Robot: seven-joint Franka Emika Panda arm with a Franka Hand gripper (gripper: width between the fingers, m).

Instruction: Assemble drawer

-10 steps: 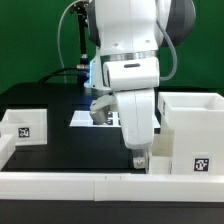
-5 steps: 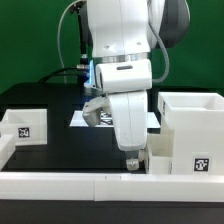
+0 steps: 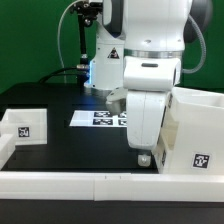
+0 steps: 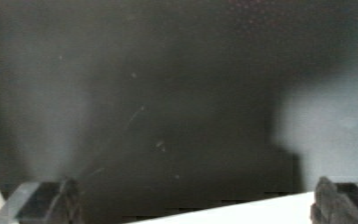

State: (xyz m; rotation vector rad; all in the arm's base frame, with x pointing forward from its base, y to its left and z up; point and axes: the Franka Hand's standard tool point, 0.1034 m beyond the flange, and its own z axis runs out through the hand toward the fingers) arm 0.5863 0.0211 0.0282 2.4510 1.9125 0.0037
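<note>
The tall white casing (image 3: 196,132) of the drawer stands at the exterior view's right, with a square tag on its front. A shallow white tray (image 3: 24,124) with a tag lies at the exterior view's left. My gripper (image 3: 143,156) points down, low over the black table, right beside the casing's left wall. In the wrist view the gripper (image 4: 197,192) is open; both dark fingertips (image 4: 48,200) show at the corners with black table and a white wedge between them. A blurred pale patch (image 4: 336,110) shows to one side; I cannot tell what it is.
The marker board (image 3: 98,118) lies flat on the table behind the arm. A low white rail (image 3: 90,186) runs along the table's front edge, and a white wedge of it (image 4: 247,212) shows in the wrist view. Cables hang behind the arm.
The arm has swung toward the exterior view's right, closer to the casing, uncovering more of the marker board. The gripper has stayed open and empty.
</note>
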